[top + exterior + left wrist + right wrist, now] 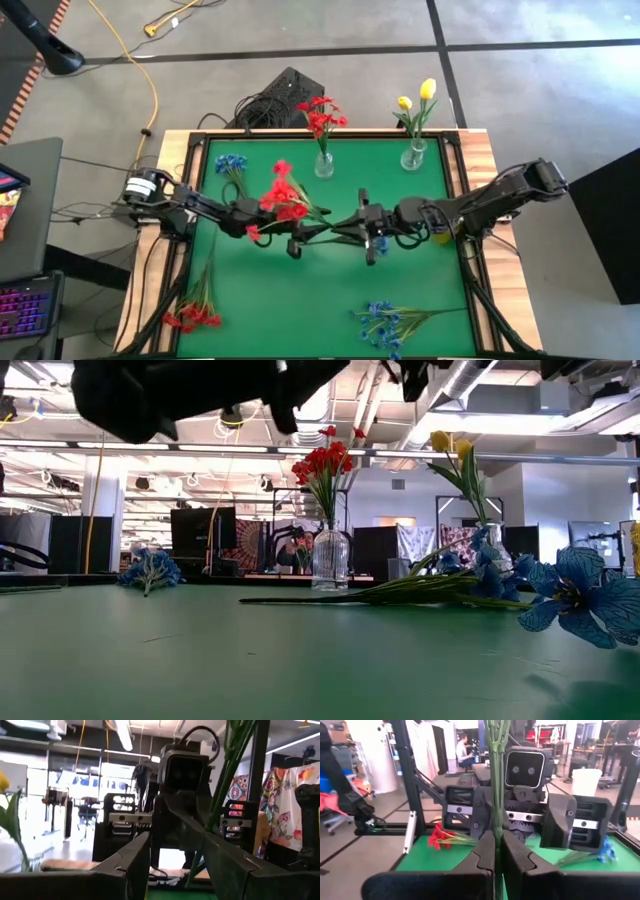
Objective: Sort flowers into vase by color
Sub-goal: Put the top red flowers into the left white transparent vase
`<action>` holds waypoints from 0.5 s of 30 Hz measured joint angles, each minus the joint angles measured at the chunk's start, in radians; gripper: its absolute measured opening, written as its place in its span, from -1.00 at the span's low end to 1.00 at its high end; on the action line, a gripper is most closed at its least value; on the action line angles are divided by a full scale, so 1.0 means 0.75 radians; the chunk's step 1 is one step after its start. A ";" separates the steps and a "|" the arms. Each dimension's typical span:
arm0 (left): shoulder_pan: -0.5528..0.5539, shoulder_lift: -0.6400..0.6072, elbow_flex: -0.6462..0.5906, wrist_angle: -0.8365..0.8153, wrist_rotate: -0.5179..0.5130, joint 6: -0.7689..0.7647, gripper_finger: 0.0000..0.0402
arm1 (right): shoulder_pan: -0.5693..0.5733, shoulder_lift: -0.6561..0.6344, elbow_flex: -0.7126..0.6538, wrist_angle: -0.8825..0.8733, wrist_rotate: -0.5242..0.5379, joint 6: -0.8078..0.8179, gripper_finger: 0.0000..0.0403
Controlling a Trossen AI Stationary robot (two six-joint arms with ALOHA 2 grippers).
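My right gripper (340,228) is shut on the green stems of a red flower spray (285,195), held in the air over the middle of the green table. My left gripper (300,238) faces it from the table's left, open, just short of the stems and under the red blooms; the left wrist view shows the stems (227,785) beyond its fingers. At the far edge a glass vase (324,165) holds red flowers (325,465), and a second vase (415,155) holds yellow buds (427,90). My right gripper pinches the bundle of green stems (496,827) between its two fingers. The fingers lie level, come from the table's right and cross the stems. The spray is lifted clear of the table; its stems rise from the fingers and lean toward the left arm, blooms on top.
Loose sprays lie on the table: a blue one (230,165) at the far left, a red one (195,315) at the near left, a blue one (390,325) at the near right. A cable bundle (270,100) sits beyond the far edge.
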 joint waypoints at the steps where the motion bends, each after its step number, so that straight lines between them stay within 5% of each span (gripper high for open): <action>1: -0.001 0.000 0.014 -0.008 0.003 0.018 -0.18 | 0.001 -0.002 0.000 0.003 0.000 0.000 -0.80; 15: 0.015 -0.012 0.034 0.061 0.116 0.090 -0.18 | 0.000 0.008 -0.002 -0.023 -0.002 -0.026 -0.80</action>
